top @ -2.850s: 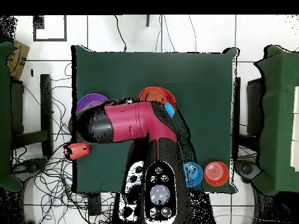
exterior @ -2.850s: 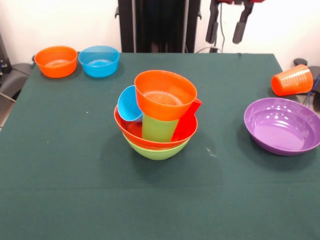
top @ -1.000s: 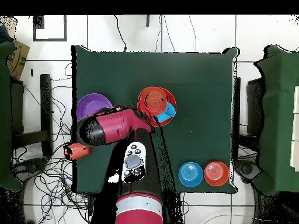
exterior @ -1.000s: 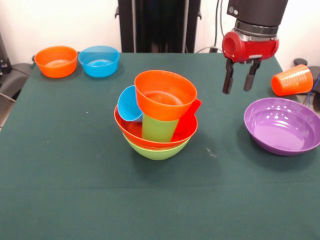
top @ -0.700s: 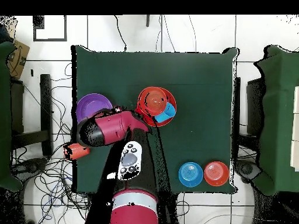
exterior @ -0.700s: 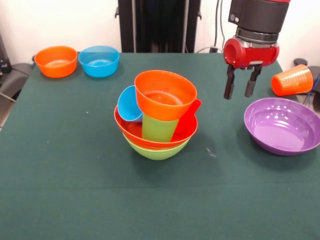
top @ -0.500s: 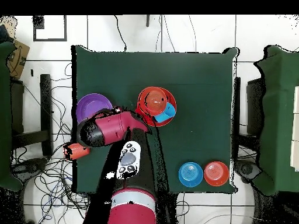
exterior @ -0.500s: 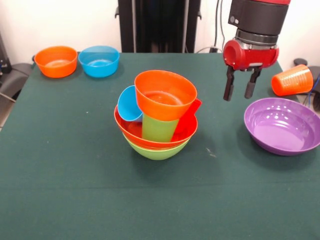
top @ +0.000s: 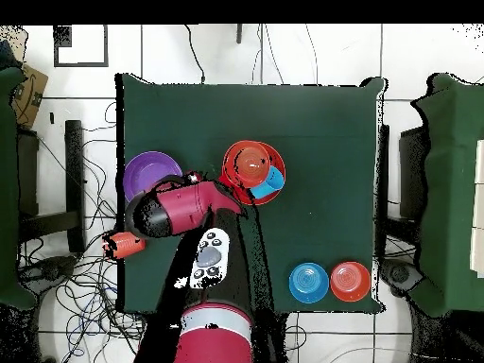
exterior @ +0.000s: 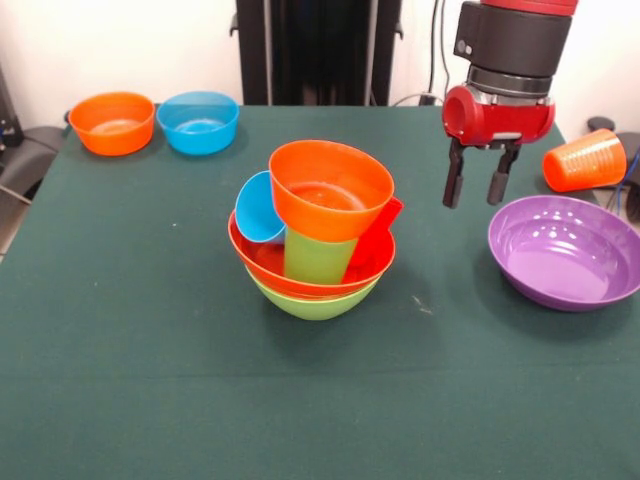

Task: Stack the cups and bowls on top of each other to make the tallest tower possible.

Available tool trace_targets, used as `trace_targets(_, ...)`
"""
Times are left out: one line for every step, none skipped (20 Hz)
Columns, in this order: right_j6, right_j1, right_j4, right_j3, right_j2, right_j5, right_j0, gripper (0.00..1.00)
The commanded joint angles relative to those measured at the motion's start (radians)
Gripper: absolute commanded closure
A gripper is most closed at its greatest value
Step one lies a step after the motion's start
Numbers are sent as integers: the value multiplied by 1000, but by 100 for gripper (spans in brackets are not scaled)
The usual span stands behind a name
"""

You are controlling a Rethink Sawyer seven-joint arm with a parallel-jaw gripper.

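Observation:
The tower [exterior: 315, 235] stands mid-table: a large lime green bowl [exterior: 312, 301] at the base and an orange-red bowl [exterior: 262, 262] in it. That bowl holds a light blue cup [exterior: 257, 210], a lime green cup [exterior: 318, 256] and a red cup [exterior: 376, 243]. A small orange bowl [exterior: 330, 188] rests on top. My gripper [exterior: 470, 202] hangs open and empty above the cloth, between the tower and the purple bowl [exterior: 565, 250]. An orange cup [exterior: 584, 160] lies on its side at the right edge. In the overhead view the arm [top: 180, 210] hides the gripper.
A small orange bowl [exterior: 112, 122] and a blue bowl [exterior: 198, 122] sit side by side at the far left corner. From above, the purple bowl [top: 149, 170] and the orange cup [top: 125, 244] lie close to the table's left edge.
The arm has swung in and the gripper has come down from the top edge to beside the purple bowl. Over the last second it sank a little. Bowls and cups have not moved.

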State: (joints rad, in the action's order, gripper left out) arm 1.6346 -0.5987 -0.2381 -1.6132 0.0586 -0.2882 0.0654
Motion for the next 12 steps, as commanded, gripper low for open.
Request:
trace_targets(183, 35, 36, 59, -35, 53, 25, 0)
trace_targets(189, 40, 36, 64, -32, 57, 29, 0)
trace_targets(195, 44, 37, 68, -29, 59, 33, 0)
trace_targets(199, 47, 36, 71, -28, 61, 35, 0)
trace_targets(200, 48, 35, 72, -29, 62, 36, 0)
trace_targets(199, 41, 32, 61, -33, 67, 30, 0)
trace_targets(195, 42, 30, 59, -39, 65, 26, 0)
trace_targets(192, 43, 29, 57, -45, 69, 22, 0)
trace_targets(193, 50, 29, 62, -45, 72, 23, 0)
trace_targets(198, 61, 30, 71, -39, 74, 29, 0)
trace_targets(205, 73, 34, 83, -31, 77, 38, 0)
trace_targets(209, 80, 37, 91, -24, 75, 44, 0)
